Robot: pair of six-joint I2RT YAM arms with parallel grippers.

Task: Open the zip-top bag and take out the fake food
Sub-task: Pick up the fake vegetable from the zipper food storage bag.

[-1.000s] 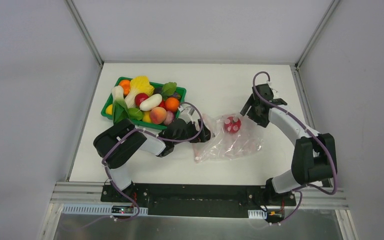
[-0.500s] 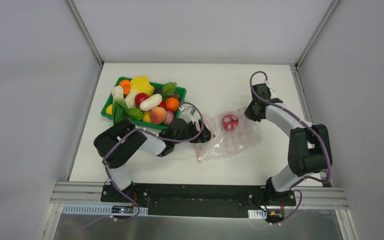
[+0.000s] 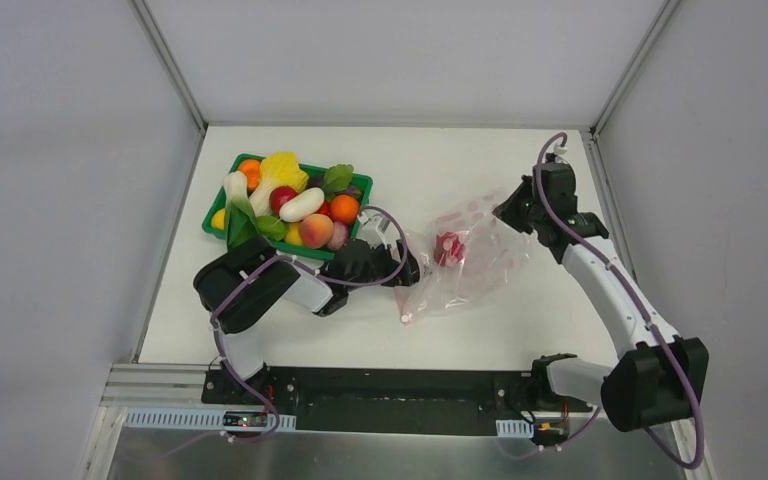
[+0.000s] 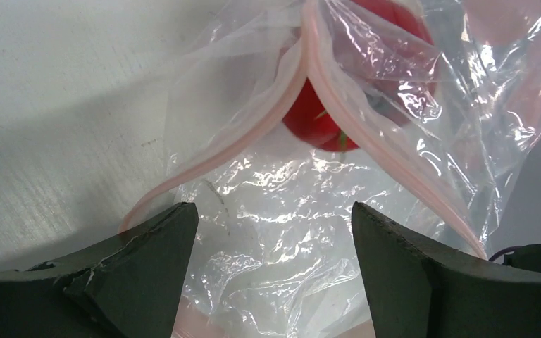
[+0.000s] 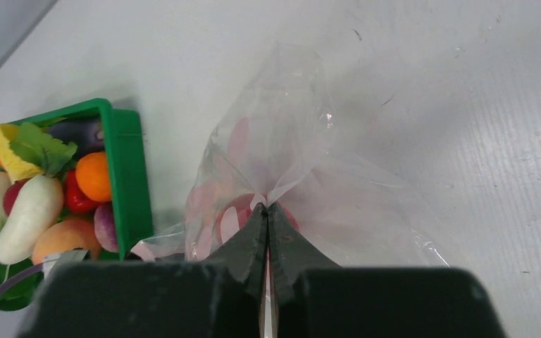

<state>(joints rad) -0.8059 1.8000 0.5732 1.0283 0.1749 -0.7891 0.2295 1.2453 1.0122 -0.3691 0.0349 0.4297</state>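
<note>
From above, the green tray [image 3: 358,184] sits on the white desk [image 3: 440,165], heaped with fake food. The zip-top bag [image 3: 480,270] lies on the desk to the right of the tray, just off its near right corner. One piece of red fake food [image 3: 447,248] shows through the clear film in the half of the bag nearer the tray. My left claw [image 3: 412,268] is between the tray and the bag, at the bag's tray-side edge. My right claw [image 3: 512,211] is at the bag's far corner, the end farthest from the tray, and the film runs up to it in a crease.

From my left wrist, the left claw stands wide open, with one finger [image 4: 148,246] on each side of the crumpled plastic and nothing pinched. The pink zip strip [image 4: 292,77] is parted into two bands that spread toward me. The red fake food sits just behind that gap, inside the bag.

From my right wrist, the right claw is closed on a fold of the bag, fingertips [image 5: 257,229] pressed together with the film gathered to a peak at the pinch. The red piece is a blur through the plastic below the pinch, on the side toward the tray. In the tray's near end I see an orange [image 5: 93,176], a white radish [image 5: 32,215], a peach [image 5: 60,241] and a green leaf [image 5: 39,146].
</note>
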